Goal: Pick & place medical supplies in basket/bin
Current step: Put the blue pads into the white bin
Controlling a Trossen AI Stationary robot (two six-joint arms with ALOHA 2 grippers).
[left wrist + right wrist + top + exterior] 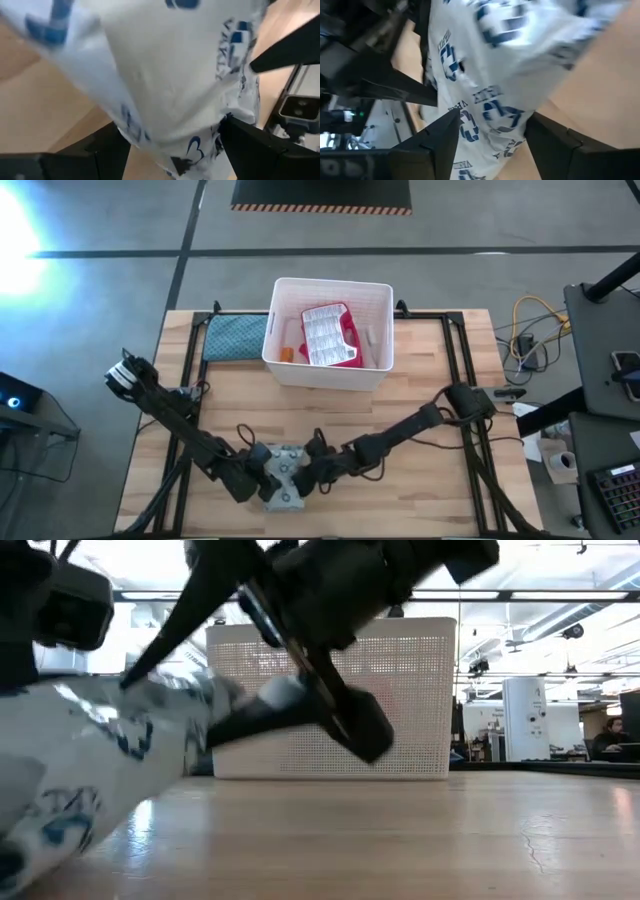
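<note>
Soft white pouch, blue print, seemingly pinched between both grippers

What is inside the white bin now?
Inside the white bin lies the red-edged case, tilted, and a small orange item beside it. Whatever is under the case is covered.

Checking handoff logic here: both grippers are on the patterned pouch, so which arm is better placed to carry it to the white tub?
Probably either: the white tub sits about midway between their bases; both grip the pouch.
</note>
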